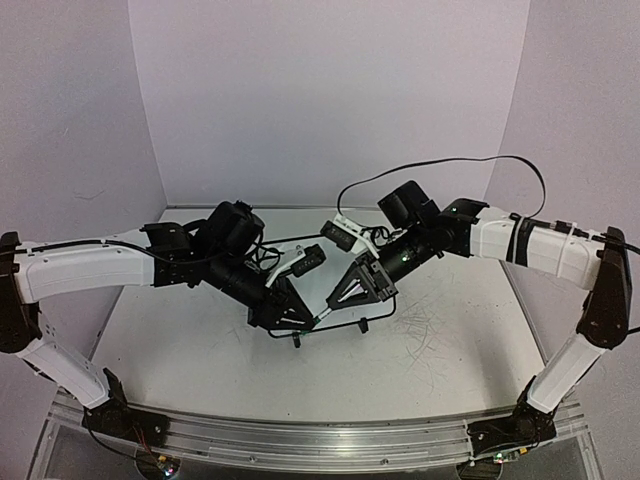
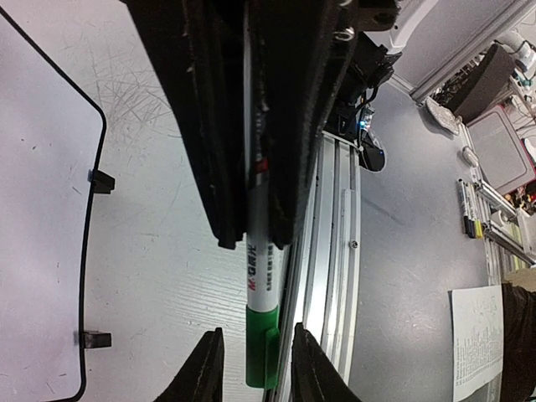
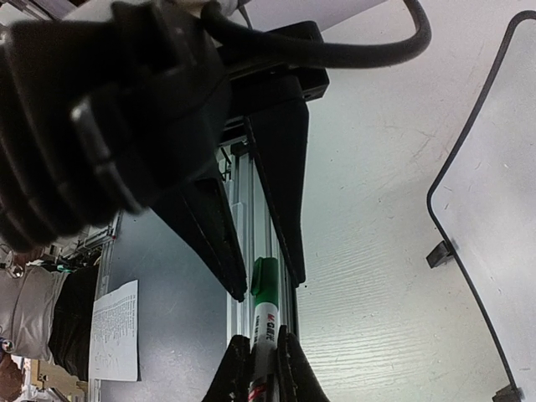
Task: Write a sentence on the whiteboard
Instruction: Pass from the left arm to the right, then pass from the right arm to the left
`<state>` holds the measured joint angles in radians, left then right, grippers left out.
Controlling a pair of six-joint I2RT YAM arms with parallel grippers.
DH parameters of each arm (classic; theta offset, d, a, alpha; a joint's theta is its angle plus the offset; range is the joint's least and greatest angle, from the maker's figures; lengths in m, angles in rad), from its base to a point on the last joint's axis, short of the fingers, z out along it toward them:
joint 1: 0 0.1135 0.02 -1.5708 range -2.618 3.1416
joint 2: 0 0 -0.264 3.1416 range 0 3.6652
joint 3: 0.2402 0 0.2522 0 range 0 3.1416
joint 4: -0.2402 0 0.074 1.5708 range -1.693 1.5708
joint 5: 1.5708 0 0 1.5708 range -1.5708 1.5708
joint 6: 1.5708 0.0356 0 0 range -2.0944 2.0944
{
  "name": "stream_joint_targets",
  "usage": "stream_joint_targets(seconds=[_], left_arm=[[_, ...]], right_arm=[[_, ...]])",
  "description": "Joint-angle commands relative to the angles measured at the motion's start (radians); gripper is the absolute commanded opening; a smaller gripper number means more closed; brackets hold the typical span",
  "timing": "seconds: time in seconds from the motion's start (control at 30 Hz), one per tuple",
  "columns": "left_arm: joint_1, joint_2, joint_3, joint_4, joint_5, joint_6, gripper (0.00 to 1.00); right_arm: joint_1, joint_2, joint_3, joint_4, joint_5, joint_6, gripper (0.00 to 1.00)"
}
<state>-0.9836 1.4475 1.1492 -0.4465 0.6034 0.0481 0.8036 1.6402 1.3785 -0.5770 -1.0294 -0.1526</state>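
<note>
My right gripper (image 2: 255, 239) is shut on the white barrel of a green-capped marker (image 2: 260, 285). My left gripper (image 3: 266, 285) is open, with a finger on each side of the green cap (image 3: 266, 280) and a gap on both sides. The two grippers meet above the table's middle: left gripper (image 1: 305, 316), right gripper (image 1: 337, 302). The whiteboard (image 2: 42, 209) lies flat beneath the grippers, with a black rim and two black feet. It also shows in the right wrist view (image 3: 502, 193). The parts in view are blank. No green sentence is visible.
Faint grey scribble marks (image 1: 420, 325) cover the tabletop right of the grippers. An aluminium rail (image 2: 335, 251) runs along the table's near edge. Beyond it, on the floor, lies a printed sheet (image 3: 113, 331). A black cable (image 3: 335, 50) loops over the right wrist.
</note>
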Motion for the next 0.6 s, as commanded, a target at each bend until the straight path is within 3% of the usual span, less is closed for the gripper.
stream_joint_targets(seconds=[0.0,0.4,0.5,0.57], left_arm=[[0.002,-0.008,0.006,0.002,0.044,-0.004,0.32],[-0.001,0.027,0.022,0.032,0.1,-0.01,0.39],[-0.001,0.028,0.022,0.039,0.078,-0.011,0.32],[-0.001,0.022,0.021,0.047,0.055,-0.013,0.21]], right_arm=[[0.003,-0.048,0.02,0.01,0.004,0.003,0.0],[0.002,-0.075,0.002,0.068,0.018,0.034,0.0],[0.002,-0.081,-0.003,0.079,0.017,0.041,0.0],[0.003,-0.083,-0.008,0.083,0.013,0.042,0.0]])
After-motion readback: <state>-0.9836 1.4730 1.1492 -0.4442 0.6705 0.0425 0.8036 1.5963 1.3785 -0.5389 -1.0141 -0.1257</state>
